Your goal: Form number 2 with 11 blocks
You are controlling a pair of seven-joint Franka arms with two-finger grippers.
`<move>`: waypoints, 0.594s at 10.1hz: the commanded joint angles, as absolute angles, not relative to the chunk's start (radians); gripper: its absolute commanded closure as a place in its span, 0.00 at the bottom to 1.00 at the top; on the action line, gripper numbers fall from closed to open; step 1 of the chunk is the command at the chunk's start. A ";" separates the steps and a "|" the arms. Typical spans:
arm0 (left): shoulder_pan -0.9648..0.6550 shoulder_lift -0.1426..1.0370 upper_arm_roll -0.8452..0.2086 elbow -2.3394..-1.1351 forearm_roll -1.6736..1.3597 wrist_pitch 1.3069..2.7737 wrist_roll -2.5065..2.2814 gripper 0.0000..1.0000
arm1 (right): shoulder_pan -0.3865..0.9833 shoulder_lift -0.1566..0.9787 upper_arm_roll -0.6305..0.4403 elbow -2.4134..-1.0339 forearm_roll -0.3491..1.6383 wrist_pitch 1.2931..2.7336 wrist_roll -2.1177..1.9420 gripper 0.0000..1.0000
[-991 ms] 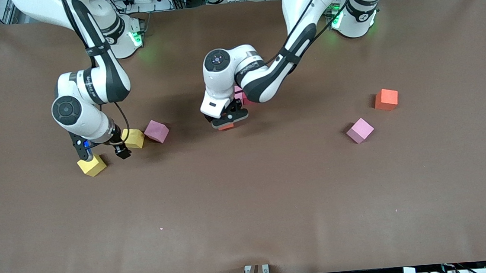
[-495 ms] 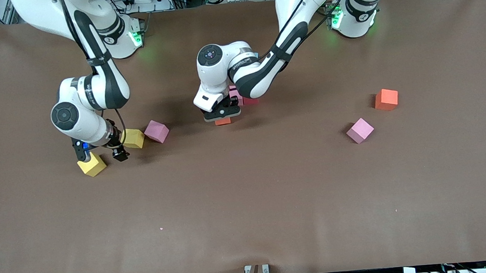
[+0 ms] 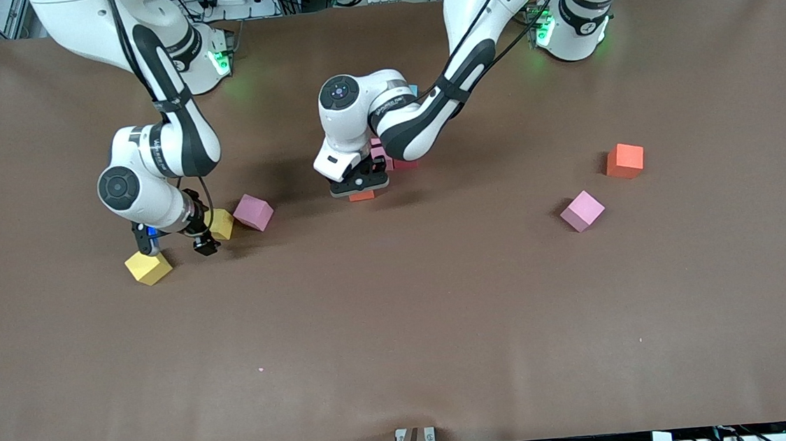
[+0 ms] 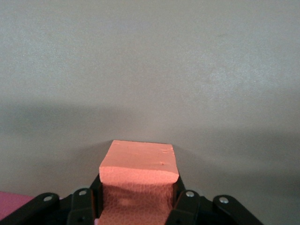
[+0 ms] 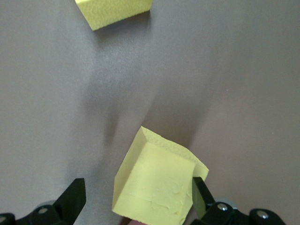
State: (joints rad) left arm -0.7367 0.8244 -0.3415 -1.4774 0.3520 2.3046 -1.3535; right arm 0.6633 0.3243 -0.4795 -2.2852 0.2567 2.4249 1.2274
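Note:
My left gripper (image 3: 361, 189) (image 4: 138, 201) is shut on an orange-red block (image 3: 362, 196) (image 4: 139, 164), held low over the table beside a pink block (image 3: 379, 153) and a red block (image 3: 406, 165). The left forearm hides most of a light blue block. My right gripper (image 3: 176, 248) (image 5: 138, 187) hangs open and low between two yellow blocks (image 3: 149, 268) (image 3: 223, 224). In the right wrist view one yellow block (image 5: 157, 187) lies between the open fingers, close against one finger, and the other (image 5: 112, 11) lies farther off. I cannot tell which of the two is which.
A pink block (image 3: 253, 212) lies beside the yellow pair. An orange block (image 3: 625, 160) and another pink block (image 3: 581, 210) lie toward the left arm's end. A light blue bit (image 3: 413, 90) peeks from under the left arm.
The left gripper has carried the orange-red block closer to the pink and red blocks. The right gripper, still open, has come down closer to the yellow blocks.

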 commanded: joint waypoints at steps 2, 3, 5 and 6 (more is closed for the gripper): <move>-0.759 0.830 -0.331 -1.462 0.357 2.290 -1.345 0.71 | 0.667 0.295 -0.485 -2.295 0.272 2.389 1.016 0.00; -0.761 0.830 -0.331 -1.463 0.357 2.290 -1.345 0.71 | 0.669 0.288 -0.485 -2.292 0.272 2.384 0.979 0.00; -0.768 0.830 -0.331 -1.469 0.356 2.290 -1.345 0.71 | 0.667 0.241 -0.488 -2.270 0.265 2.311 0.825 0.00; -0.769 0.830 -0.331 -1.477 0.356 2.290 -1.345 0.71 | 0.655 0.218 -0.492 -2.243 0.265 2.240 0.742 0.00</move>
